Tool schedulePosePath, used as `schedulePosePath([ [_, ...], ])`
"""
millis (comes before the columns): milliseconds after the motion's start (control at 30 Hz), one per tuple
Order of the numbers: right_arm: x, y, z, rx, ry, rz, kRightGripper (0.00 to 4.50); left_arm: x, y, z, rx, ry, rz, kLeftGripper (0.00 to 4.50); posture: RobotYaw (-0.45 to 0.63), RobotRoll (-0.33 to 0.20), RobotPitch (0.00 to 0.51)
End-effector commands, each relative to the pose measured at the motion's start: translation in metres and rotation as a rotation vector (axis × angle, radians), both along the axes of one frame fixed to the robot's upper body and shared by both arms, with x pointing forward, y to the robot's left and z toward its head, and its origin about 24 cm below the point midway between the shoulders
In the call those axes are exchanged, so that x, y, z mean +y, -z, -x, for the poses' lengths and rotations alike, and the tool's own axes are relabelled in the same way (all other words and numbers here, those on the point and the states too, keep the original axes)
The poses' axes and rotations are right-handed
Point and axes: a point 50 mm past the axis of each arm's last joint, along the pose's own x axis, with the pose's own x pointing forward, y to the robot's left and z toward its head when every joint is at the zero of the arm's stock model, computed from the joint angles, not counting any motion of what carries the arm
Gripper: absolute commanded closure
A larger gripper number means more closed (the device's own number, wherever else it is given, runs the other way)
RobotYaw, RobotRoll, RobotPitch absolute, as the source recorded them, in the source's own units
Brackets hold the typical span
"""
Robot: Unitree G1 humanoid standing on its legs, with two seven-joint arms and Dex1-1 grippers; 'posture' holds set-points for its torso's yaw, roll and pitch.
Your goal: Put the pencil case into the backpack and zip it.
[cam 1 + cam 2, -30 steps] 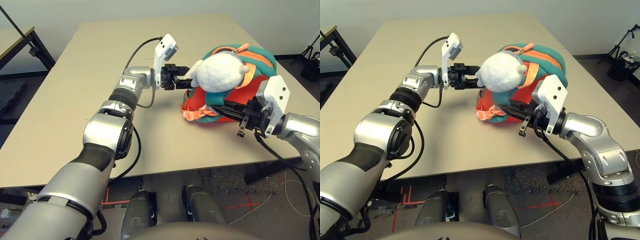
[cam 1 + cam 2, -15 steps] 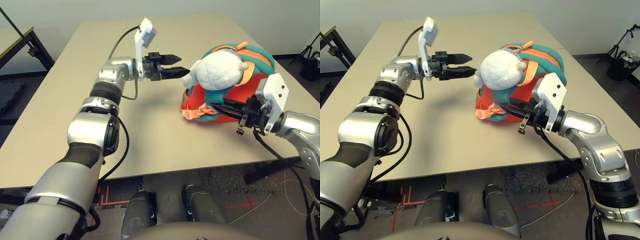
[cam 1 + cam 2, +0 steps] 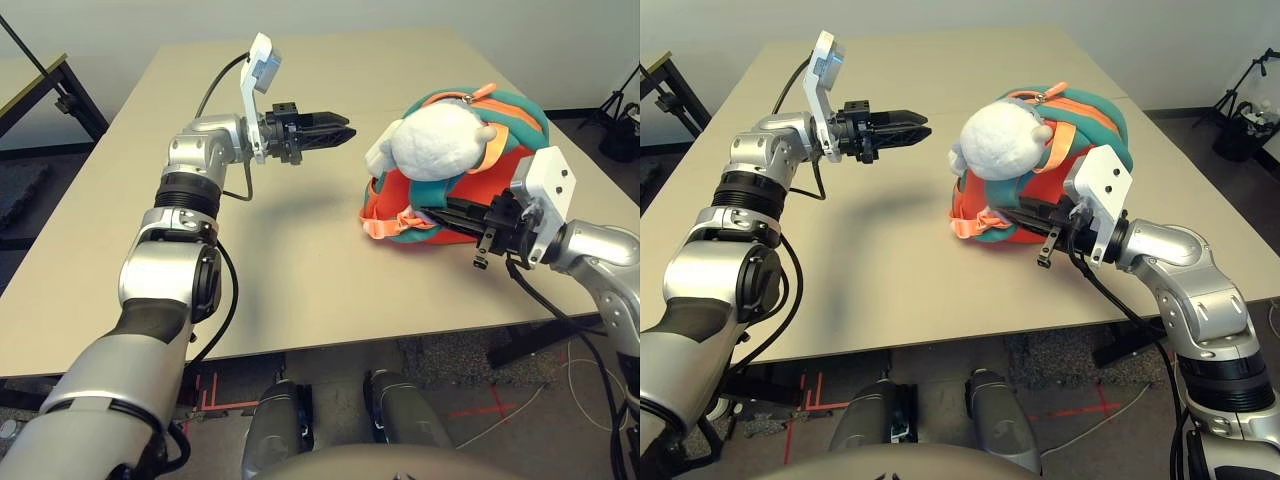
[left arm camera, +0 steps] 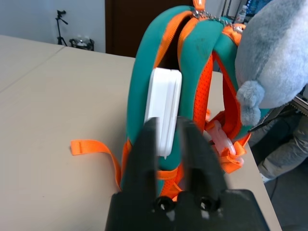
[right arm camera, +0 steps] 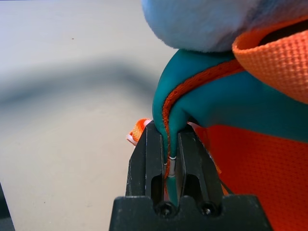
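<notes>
From where I stand, the orange and teal backpack (image 3: 530,112) is upright on the pale bench (image 3: 285,285), towards the robot's right. The white pencil case (image 4: 164,108) stands on end in the backpack's open side, between teal panels, its narrow face showing and part of it sticking out past the fabric. It sits beyond the tips of the left gripper (image 3: 352,130), apart from them, with bare bench between. That gripper hangs over the bench, its black fingers closed or all but closed, with nothing held; they point across at the pencil case.

The right gripper (image 5: 172,132) has its fingers pinched on a teal edge (image 5: 172,108) of the backpack, where orange-red piping runs down between them. Those fingers aren't on the pencil case.

The fluffy grey-white plush toy (image 3: 437,142) bulges from the front of the backpack, just beside the pencil case. An orange zipper pull (image 3: 484,92) lies up at the top, an orange buckle strap (image 3: 385,227) is down near the bench, and a loose orange strap (image 4: 91,147) trails out over it.
</notes>
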Motion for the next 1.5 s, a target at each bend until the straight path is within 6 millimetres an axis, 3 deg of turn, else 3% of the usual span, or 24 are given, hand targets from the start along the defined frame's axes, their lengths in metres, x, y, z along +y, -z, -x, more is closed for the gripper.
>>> schedulePosePath([
  [33, 0.008, 0.001, 0.002, 0.002, -0.057, 0.009, 4.47, -0.007, 0.008, 0.0, -0.007, 0.002, -0.042, 4.5, -0.26, 0.0, 0.062],
  [267, 0.008, 0.001, 0.004, 0.002, -0.054, 0.007, 4.47, -0.016, 0.021, -0.001, 0.005, -0.019, -0.057, 4.5, -0.27, 0.0, 0.063],
  [1067, 0.011, 0.001, 0.009, -0.001, -0.059, -0.002, 4.47, -0.045, 0.03, -0.005, 0.023, -0.029, -0.077, 4.5, -0.29, 0.0, 0.064],
  [1500, 0.015, 0.001, 0.01, -0.001, -0.062, -0.005, 4.47, -0.099, 0.042, 0.001, 0.056, 0.003, -0.089, 4.5, -0.33, 0.0, 0.072],
])
